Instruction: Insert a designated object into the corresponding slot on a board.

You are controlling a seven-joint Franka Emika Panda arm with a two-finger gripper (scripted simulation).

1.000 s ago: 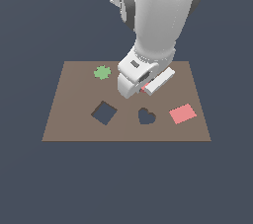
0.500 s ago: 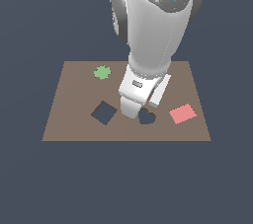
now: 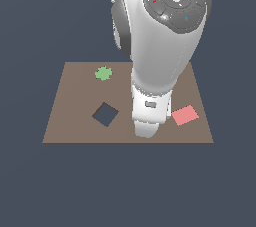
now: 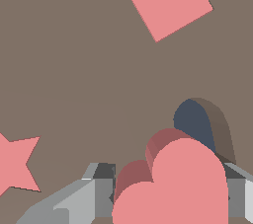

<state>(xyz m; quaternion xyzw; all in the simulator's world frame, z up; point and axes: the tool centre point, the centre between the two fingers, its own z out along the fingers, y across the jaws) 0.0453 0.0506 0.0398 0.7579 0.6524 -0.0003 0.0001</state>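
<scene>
The fingers (image 4: 94, 191) stand on either side of the heart-shaped block (image 4: 183, 188), closed in against its flanks as far as the wrist view shows, so the gripper (image 4: 168, 193) appears to have the block clamped between its grey pads. The block hangs just above the board (image 4: 74, 70), with its lobes overlapping the near edge of the dark heart-shaped slot (image 4: 195, 119).

By my reading, the pick-up and the carry are done, and what is left is the final lining-up, the lowering into the hole and the release. Only one rounded lobe of the slot shows past the block, so the match between block and hole does not look exact yet, though I cannot tell how far off it is.

In the exterior view the arm (image 3: 160, 51) leans over the middle of the board (image 3: 70, 121) and hides both block and slot entirely.

The heart itself is a raised, flat-topped pink-red piece with darker shaded side walls, the same colour as the flat star (image 4: 15, 164) and the square (image 4: 165, 1) lying on the board. A dark diamond-turned hole (image 3: 105, 114) and a green shape (image 3: 103, 74) sit well apart from it.
</scene>
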